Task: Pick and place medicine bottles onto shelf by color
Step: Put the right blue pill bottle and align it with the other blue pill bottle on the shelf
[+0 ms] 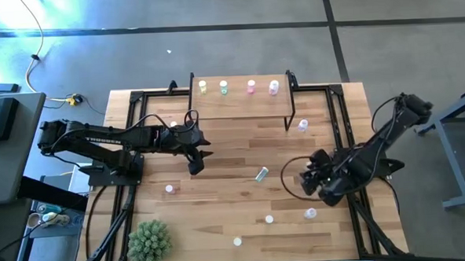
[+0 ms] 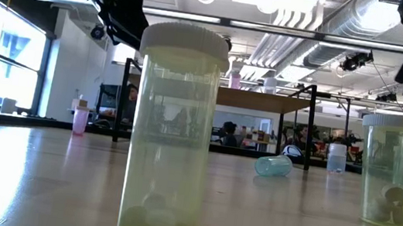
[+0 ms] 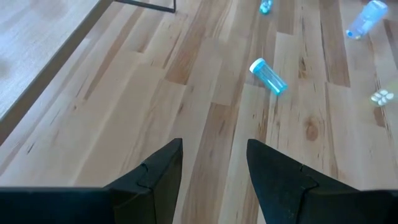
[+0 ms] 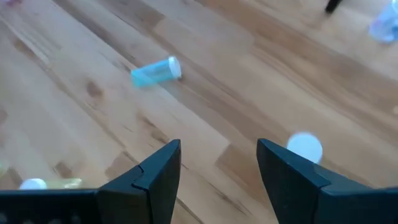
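The shelf (image 1: 243,101) stands at the table's far side with a yellow (image 1: 203,87), a green (image 1: 223,87), a pink (image 1: 251,86) and a lavender bottle (image 1: 274,87) upright on its board. A blue-green bottle (image 1: 261,174) lies on its side mid-table; it also shows in the left wrist view (image 3: 268,76) and the right wrist view (image 4: 157,71). My left gripper (image 1: 196,160) is open and empty above the table, left of it. My right gripper (image 1: 305,177) is open and empty, right of it. A pale bottle cap (image 4: 305,147) shows just past the right finger.
Loose bottles stand on the table: lavender by the shelf's right leg (image 1: 303,125), pink at left (image 1: 170,189), pale ones near the front (image 1: 269,219) (image 1: 310,214) and yellow (image 1: 237,241). A spiky green plant (image 1: 149,242) stands at the front left corner.
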You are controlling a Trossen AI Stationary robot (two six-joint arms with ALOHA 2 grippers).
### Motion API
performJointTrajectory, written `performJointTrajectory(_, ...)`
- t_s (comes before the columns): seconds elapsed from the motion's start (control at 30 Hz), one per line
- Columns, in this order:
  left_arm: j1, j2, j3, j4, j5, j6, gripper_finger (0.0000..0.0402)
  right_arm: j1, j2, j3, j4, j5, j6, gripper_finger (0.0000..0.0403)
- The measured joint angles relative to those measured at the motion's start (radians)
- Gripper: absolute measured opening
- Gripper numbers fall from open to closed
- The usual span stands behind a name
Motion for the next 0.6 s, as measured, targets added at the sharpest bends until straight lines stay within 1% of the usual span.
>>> performJointTrajectory(0.13,0.0,0.0,0.0,0.0,0.0,-0.001,0.017,0.072,0.075,0.0,-0.048,-0.004,0.123,0.0202)
performJointTrajectory(0.27,0.0,0.0,0.0,0.003,0.0,-0.001,0.017,0.136,0.164,0.0,-0.065,-0.003,0.198,0.0202)
performJointTrajectory(0.37,0.0,0.0,0.0,0.014,0.0,-0.003,0.017,0.172,0.237,0.0,-0.077,-0.004,0.25,0.0202)
performJointTrajectory(0.6,0.0,0.0,0.0,0.05,0.0,-0.003,0.017,0.237,0.408,0.0,-0.129,-0.004,0.433,0.0202)
